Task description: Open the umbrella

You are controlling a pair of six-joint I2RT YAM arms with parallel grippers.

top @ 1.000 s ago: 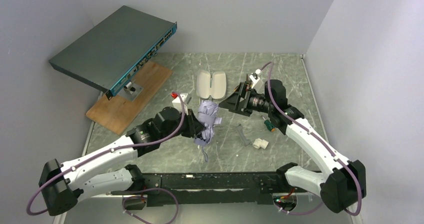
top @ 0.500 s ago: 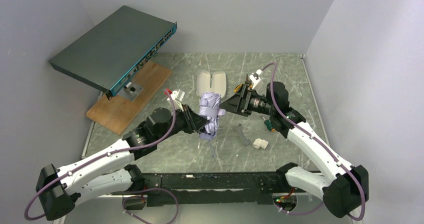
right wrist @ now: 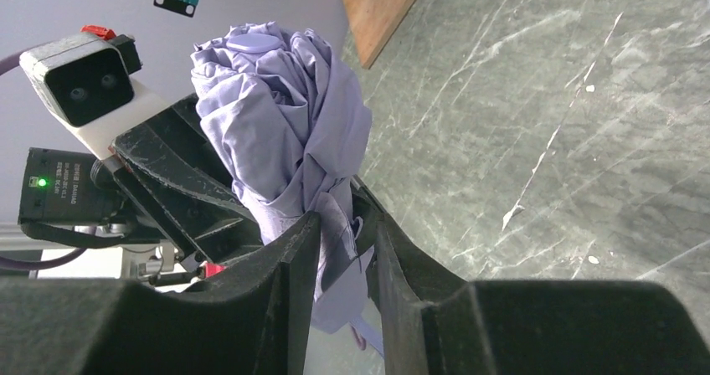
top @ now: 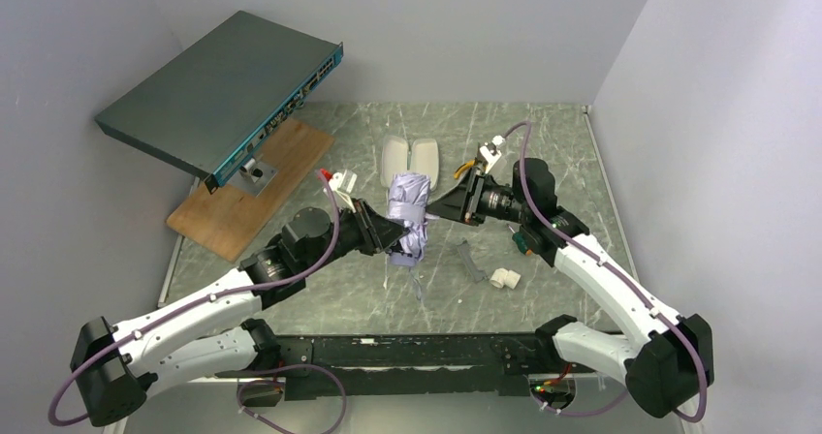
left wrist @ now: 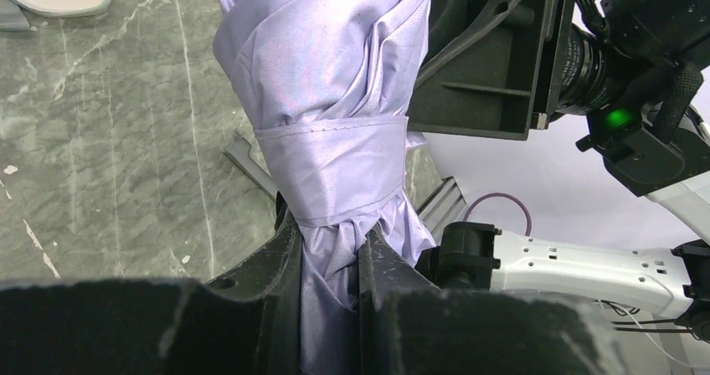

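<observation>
Umbrella (top: 408, 216) first: it is furled and held clear of the bench (top: 543, 153) near its middle, roughly upright, a little nearer the far edge than the near one, with the beige case (top: 409, 161) lying just behind it. The left gripper (left wrist: 329, 241) is clenched on the lower part of the bundle, the cloth squeezed narrow between its fingers just under the strap (left wrist: 331, 161). The right gripper (right wrist: 345, 224) comes in from the right edge side and straddles the strap's loose end, higher up. Its fingers sit close on either side, but I cannot tell whether they are pinching or only bracketing it.

The biggest risk, as I judge it, is that both grips hold loose cloth and not the shaft. A pull apart could stretch or tear the fabric, or let the whole bundle slide out and drop to the bench. Next, the two grippers are crowded into one short stretch of the bundle, so a small misjudged turn could knock finger against finger. Last, the strap is wrapped tight round the canopy, and nothing can spread until it comes loose.

Hidden: shaft, ribs and handle are all buried under cloth or behind the fingers. The strap's fastening does not show in any view. A thin cord (top: 417, 284) hangs below, too small to read
</observation>
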